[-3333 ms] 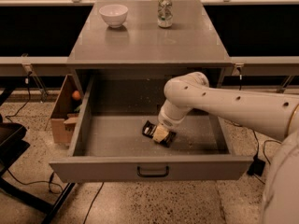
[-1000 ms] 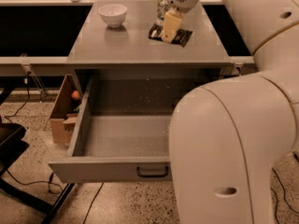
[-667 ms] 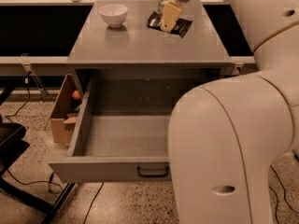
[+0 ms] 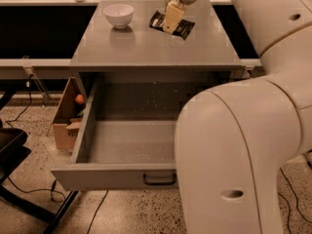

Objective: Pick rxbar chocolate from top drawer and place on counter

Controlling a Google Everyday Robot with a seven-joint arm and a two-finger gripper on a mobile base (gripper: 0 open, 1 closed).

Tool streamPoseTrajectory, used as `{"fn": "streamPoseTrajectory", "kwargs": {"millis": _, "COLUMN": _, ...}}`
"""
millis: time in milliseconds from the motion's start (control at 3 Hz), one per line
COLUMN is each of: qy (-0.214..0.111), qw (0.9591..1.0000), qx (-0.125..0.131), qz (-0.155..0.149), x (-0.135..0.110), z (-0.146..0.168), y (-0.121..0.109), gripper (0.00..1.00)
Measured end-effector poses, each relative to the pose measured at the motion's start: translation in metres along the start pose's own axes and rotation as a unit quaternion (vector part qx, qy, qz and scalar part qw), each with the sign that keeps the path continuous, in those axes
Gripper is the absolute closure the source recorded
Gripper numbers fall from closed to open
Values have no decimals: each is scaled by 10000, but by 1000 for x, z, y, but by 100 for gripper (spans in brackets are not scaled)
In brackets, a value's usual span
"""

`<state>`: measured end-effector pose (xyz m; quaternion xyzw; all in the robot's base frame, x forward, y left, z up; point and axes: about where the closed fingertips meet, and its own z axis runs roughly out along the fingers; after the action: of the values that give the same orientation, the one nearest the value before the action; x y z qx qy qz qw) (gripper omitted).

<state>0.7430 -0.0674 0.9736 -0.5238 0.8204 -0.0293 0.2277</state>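
Observation:
The rxbar chocolate (image 4: 185, 29), a flat black wrapper, is held in my gripper (image 4: 171, 22) at the back of the counter (image 4: 146, 48), tilted and well above the surface. The gripper's cream fingers are shut on the bar from above. The top drawer (image 4: 107, 177) stands pulled open below the counter, and the part of its floor that I can see holds nothing. Its black handle (image 4: 159, 181) is on the front panel. My own arm (image 4: 234, 145) hides the drawer's right side.
A white bowl (image 4: 118, 14) stands at the counter's back left. A cardboard box (image 4: 66, 116) with an orange object (image 4: 79, 99) sits on the floor left of the drawer. Black furniture legs and cables lie at the lower left.
The gripper has lifted the bar out of the drawer and up to the counter. Over the last second it has shifted a little to the left with the bar.

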Motion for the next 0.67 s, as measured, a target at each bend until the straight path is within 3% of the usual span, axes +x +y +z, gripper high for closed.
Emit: {"fn": "streamPoseTrajectory", "kwargs": {"millis": 667, "qy": -678, "qw": 9976, "qx": 73, "qz": 90, "x": -32, "z": 68, "y": -27, "gripper": 100}}
